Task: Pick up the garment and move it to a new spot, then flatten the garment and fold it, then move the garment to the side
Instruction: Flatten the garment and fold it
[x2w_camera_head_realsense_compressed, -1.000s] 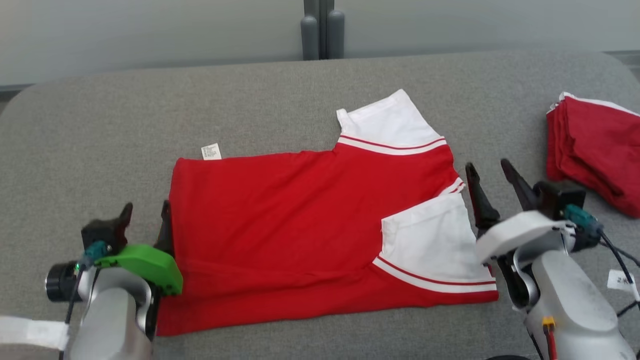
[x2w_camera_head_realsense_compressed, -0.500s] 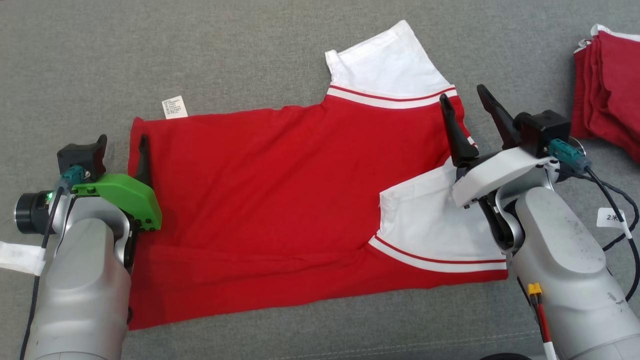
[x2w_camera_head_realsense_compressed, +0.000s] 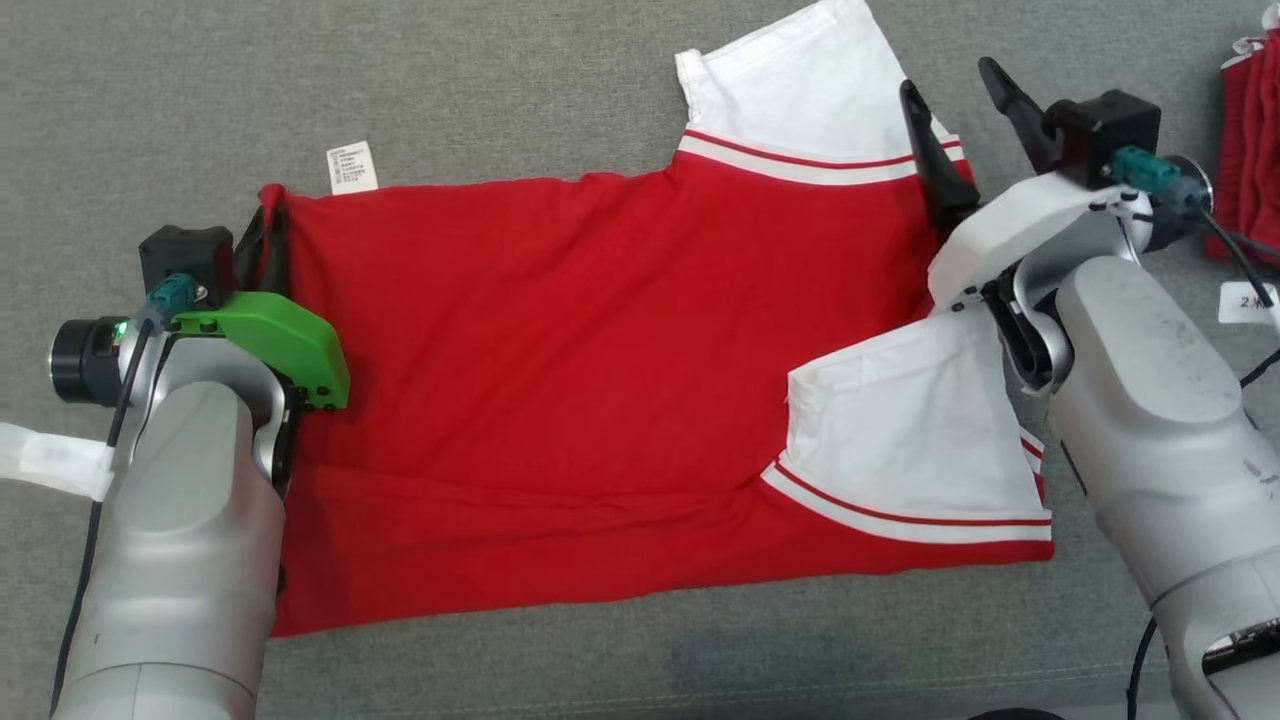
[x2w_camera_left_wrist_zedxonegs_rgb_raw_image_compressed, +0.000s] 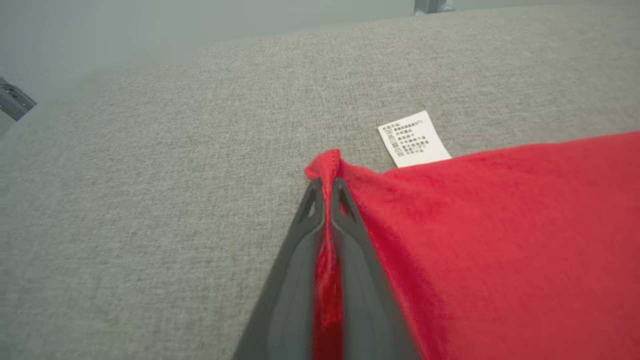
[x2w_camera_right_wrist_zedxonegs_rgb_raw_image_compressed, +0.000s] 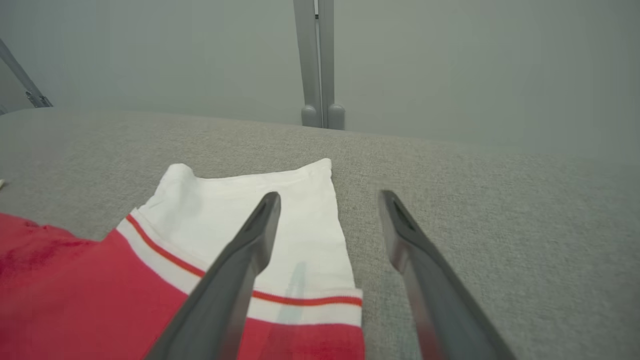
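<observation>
Left end effector (x2w_camera_left_wrist_zedxonegs_rgb_raw_image_compressed: 327, 186) clamped on corner of red-and-white fabric garment (x2w_camera_head_realsense_compressed: 560, 380), right end effector (x2w_camera_head_realsense_compressed: 945, 77) spread wide over its white sleeve (x2w_camera_right_wrist_zedxonegs_rgb_raw_image_compressed: 215, 200) edge

A garment (x2w_camera_head_realsense_compressed: 560, 380) is spread on the bench (x2w_camera_head_realsense_compressed: 500, 80), lengthwise from left to right. Its far sleeve (x2w_camera_head_realsense_compressed: 800, 90) is stretched out at the right end; its near sleeve (x2w_camera_head_realsense_compressed: 900, 440) is folded onto the body. A label (x2w_camera_head_realsense_compressed: 351, 168) is laid just behind the far left corner, which is pinched in the left tool (x2w_camera_head_realsense_compressed: 262, 230). The right tool (x2w_camera_head_realsense_compressed: 950, 80) is set over the far sleeve's right edge. Folded clothes (x2w_camera_head_realsense_compressed: 1250, 170) are piled well apart at the right.
</observation>
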